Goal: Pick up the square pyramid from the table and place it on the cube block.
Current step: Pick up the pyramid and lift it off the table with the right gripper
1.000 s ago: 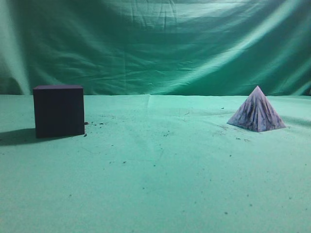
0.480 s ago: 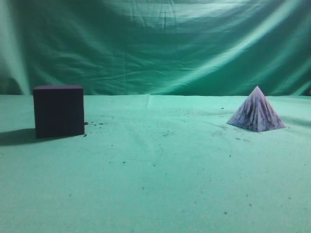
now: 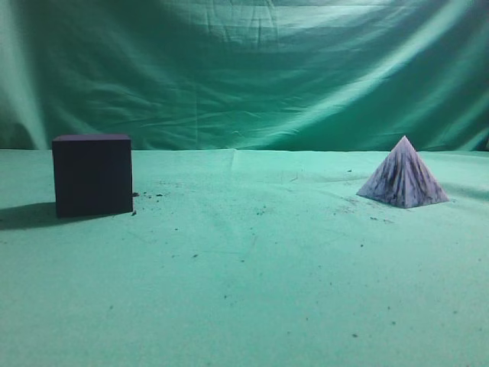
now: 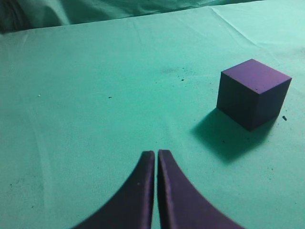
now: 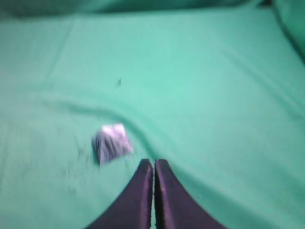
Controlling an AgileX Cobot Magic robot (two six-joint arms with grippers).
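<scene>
Both hands (image 4: 156,155) (image 5: 153,163) closed — empty, aloft

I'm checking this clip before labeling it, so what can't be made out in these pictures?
- Exterior view: neither arm shows; both lie outside the frame.
- Right wrist view: motion blur smears the square pyramid, hiding its streaks and edges.
- Both wrist views: the left claw and right claw are cut off by the bottom edge.
- Cube block: its far faces are hidden.
</scene>
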